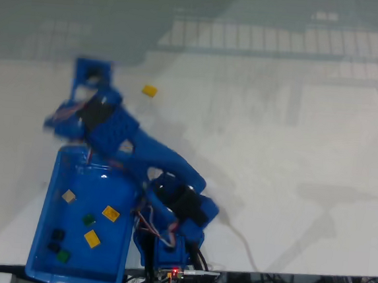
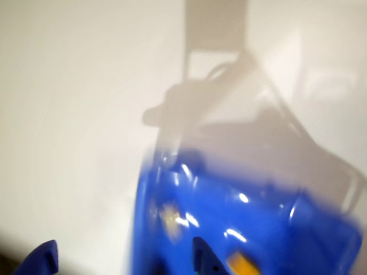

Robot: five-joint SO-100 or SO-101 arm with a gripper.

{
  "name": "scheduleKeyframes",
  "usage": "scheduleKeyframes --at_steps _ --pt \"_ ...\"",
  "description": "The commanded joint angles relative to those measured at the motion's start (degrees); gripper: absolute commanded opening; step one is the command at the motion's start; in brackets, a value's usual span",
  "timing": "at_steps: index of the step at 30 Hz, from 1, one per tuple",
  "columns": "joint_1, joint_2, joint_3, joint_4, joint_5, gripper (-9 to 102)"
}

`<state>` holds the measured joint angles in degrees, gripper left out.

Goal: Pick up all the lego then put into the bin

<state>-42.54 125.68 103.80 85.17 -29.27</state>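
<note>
Blue bin [image 1: 42, 234] at the counter's [image 1: 295, 137] near edge, toward the near left corner in the fixed view. Inside the bin: tan lego [image 1: 69, 196], two yellow lego [image 1: 110, 213] [image 1: 92, 238], dark green lego [image 1: 89, 219], black lego [image 1: 56, 234], another green lego [image 1: 64, 256] closest to the near rim. The black lego and that last green one close together on the bin floor.

Arm base [image 1: 173, 246] just right of the bin, at the near edge, cables trailing off below. Arm stretched up and left past the bin's far rim.

Gripper [image 1: 90, 73] blurred, beyond the bin's far left corner, over bare counter. Fingers: gap not readable in the fixed view through motion blur. In the wrist view, two blue fingers' tips [image 2: 43, 260] poking up from the bottom edge, set apart with open space between, nothing seen held between them; bin [image 2: 229, 217] smeared just beyond them, a yellow patch inside.

One yellow lego [image 1: 150, 90] loose on the counter, right of the gripper, near but clear of the fingers, farther from the near edge than the bin.
</note>
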Motion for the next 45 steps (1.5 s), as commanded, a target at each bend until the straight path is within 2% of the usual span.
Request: scheduleKeyframes --at_steps 1,6,13,16,25,45 --pt "16.35 -4.22 -4.75 -5.01 1.32 32" --pt "27.07 -14.5 -3.87 -13.89 -0.09 33" --pt "33.57 -29.79 -5.45 -23.55 1.49 33" --pt "34.89 -34.98 -6.77 -25.14 2.11 33" --pt "34.54 -45.88 -17.23 -20.21 -1.23 33" --pt "35.42 -55.2 -26.63 -11.78 -6.59 31"
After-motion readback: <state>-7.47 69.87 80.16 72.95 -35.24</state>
